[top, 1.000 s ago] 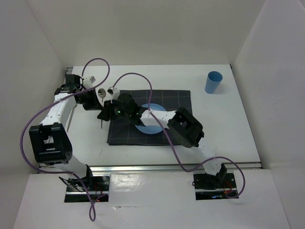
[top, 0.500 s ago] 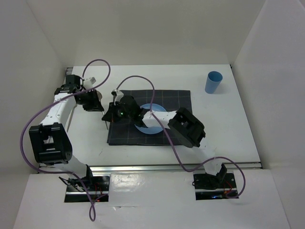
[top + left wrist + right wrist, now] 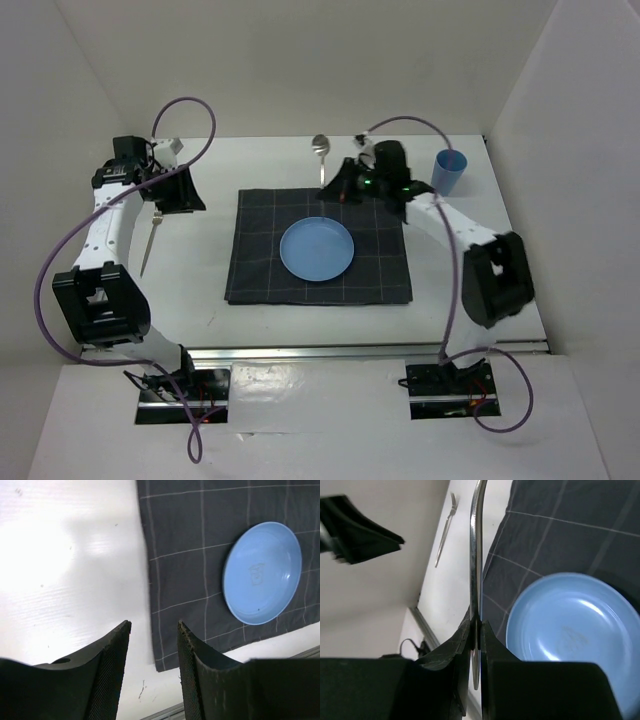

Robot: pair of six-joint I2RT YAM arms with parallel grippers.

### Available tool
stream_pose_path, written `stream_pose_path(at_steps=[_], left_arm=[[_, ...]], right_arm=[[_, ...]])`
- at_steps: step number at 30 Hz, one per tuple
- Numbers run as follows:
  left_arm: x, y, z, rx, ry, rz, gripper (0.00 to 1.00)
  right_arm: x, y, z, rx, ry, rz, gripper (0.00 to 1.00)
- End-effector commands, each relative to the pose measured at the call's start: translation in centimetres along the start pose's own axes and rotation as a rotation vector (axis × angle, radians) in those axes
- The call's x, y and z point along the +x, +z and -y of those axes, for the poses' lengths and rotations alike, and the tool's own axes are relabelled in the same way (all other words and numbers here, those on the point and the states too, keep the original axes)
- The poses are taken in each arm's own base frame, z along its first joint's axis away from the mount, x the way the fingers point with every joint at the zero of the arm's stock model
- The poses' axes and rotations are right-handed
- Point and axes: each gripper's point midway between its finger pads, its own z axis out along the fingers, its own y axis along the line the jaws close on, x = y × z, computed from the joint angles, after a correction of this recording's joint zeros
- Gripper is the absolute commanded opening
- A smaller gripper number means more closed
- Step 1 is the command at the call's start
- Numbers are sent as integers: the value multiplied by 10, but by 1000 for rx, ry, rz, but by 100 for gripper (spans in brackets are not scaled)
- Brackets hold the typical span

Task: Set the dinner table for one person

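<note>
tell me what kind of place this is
Likely a robot lab test cell, not a home: white walls box in the dinner table, and the left arm and right arm are bolted at its near edge.

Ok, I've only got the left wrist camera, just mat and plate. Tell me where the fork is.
Observer: The fork lies flat on the bare table, left of the mat and clear of it.
Operator: Now give me the spoon.
Observer: The right hand is shut on the handle of the spoon, holding it past the mat's far edge, bowl pointing away from the arms.
Operator: And the cup.
Observer: The blue cup stands upright near the far right corner of the table, off the mat.
</note>
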Motion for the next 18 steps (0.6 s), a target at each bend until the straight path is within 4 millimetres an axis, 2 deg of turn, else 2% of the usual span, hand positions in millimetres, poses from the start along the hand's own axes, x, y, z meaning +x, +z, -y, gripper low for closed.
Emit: stream_pose_path(at_steps=[1, 2, 3, 5, 7, 10, 11, 14, 16, 18], left_arm=[[6, -9, -15, -29, -24, -5, 50], [5, -11, -20, -38, -35, 0, 50], [2, -12, -21, -47, -30, 10, 50], [-2, -16, -27, -58, -44, 16, 50], [-7, -18, -22, -40, -38, 28, 50], [-4, -18, -25, -36, -50, 22, 50], [-4, -18, -25, -36, -50, 22, 50], [-2, -18, -25, -35, -45, 14, 50], [-2, -18, -25, -35, -45, 14, 50], [-2, -18, -23, -26, -45, 14, 50]], right_arm=[[34, -70, -5, -20, 70, -153, 0], [24, -90, 16, -2, 117, -130, 0], [37, -102, 24, -28, 179, -171, 0], [42, -123, 46, -1, 233, -169, 0], [64, -128, 60, 24, 281, -213, 0], [87, -129, 78, 49, 322, -244, 0], [90, -129, 80, 51, 320, -250, 0], [80, -139, 105, 94, 350, -204, 0], [77, -143, 113, 104, 353, -190, 0], [88, -140, 126, 128, 358, -227, 0]])
